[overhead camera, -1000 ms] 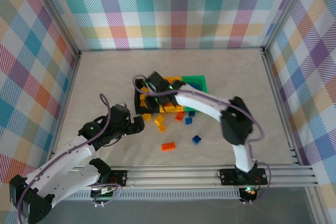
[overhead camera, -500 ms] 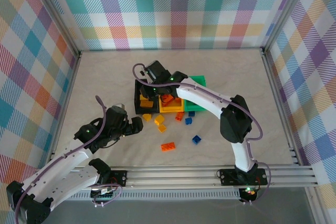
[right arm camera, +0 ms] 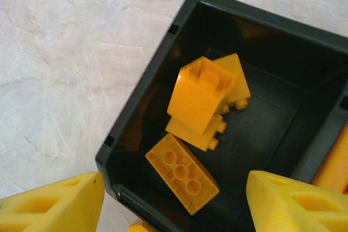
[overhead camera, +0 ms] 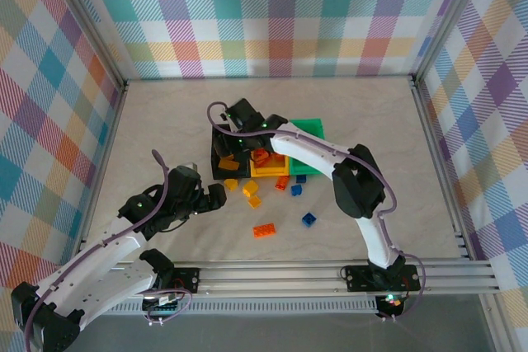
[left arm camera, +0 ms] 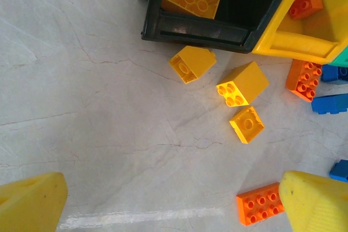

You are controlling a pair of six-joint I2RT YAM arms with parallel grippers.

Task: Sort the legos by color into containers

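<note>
Inside the black bin (right arm camera: 142, 99), a long yellow brick (right arm camera: 182, 173) lies underside up, its long axis running diagonally from upper left to lower right in the right wrist view. Three more yellow bricks (right arm camera: 200, 100) are piled just beside it, the top one tilted. Above them hangs the right gripper (right arm camera: 174, 202), jaws spread wide and empty. Over the table (left arm camera: 98, 123) near the bin, the left gripper (left arm camera: 174, 207) hovers, jaws likewise parted, with a long orange brick (left arm camera: 261, 204) lying almost crosswise beside one finger.
</note>
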